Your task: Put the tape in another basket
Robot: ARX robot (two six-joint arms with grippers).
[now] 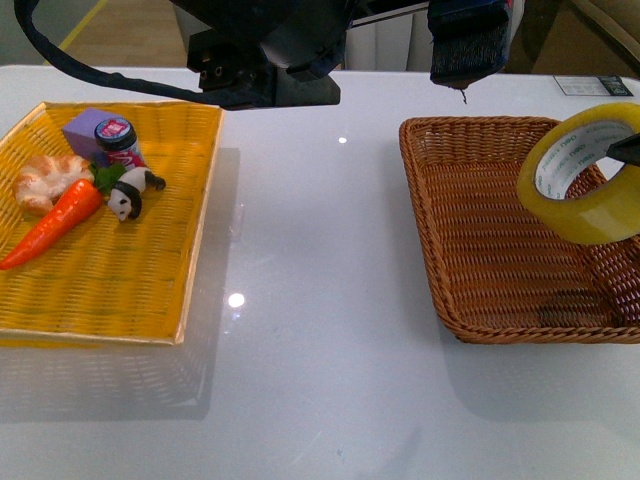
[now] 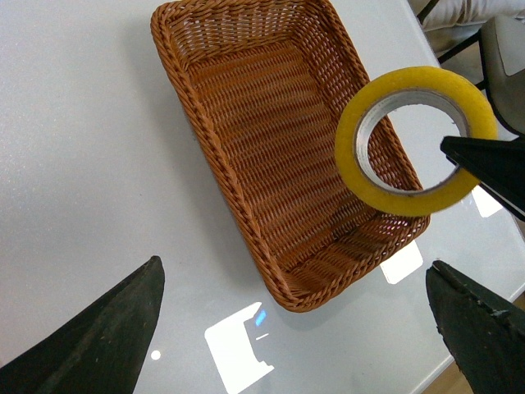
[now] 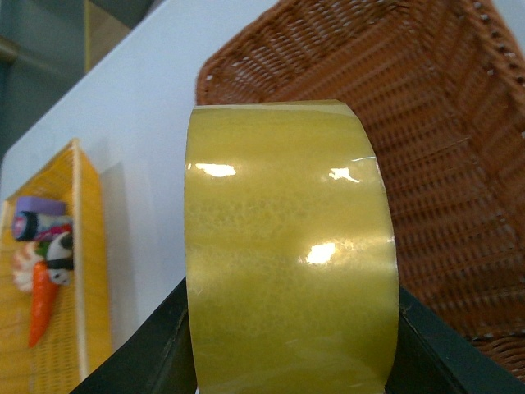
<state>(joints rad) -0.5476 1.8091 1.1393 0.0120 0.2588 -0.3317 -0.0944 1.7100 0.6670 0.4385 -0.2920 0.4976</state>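
1. The white bench (image 1: 320, 250) carries two woven containers that stand well apart, with bare glossy surface between them.
2. The yellow tray (image 1: 110, 290) sits on the left side. It is shallow, and small items are grouped in its far left corner.
3. The brown basket (image 1: 480, 240) sits on the right side. It is deeper, with raised wicker walls. The left wrist view looks down into it (image 2: 271, 139) from above.
4. The tape (image 1: 585, 218) hangs in the air over the right part of the basket, lifted clear of the weave. It stands on edge, with its white printed core facing the middle of the bench. Seen from the left wrist, the roll (image 2: 402, 199) overlaps one basket corner.
5. The right tool (image 3: 294, 361) is clamped on the tape (image 3: 291, 246). A dark finger (image 3: 152, 353) presses each flat side of the roll.
6. The left tool (image 2: 287, 328) is spread wide and holds nothing. It hovers high above the bench, beside the basket.
7. The orange carrot (image 1: 55, 225) lies aslant in the tray, with its green top pointing at the other items.
8. A bread roll (image 1: 45, 178) lies just beside the carrot's thick end.
9. A purple block (image 1: 88, 128) stands at the tray's far rim.
10. A small jar (image 1: 118, 140) with a dark lid touches the block.
11. A panda figure (image 1: 130, 195) lies next to the carrot top.
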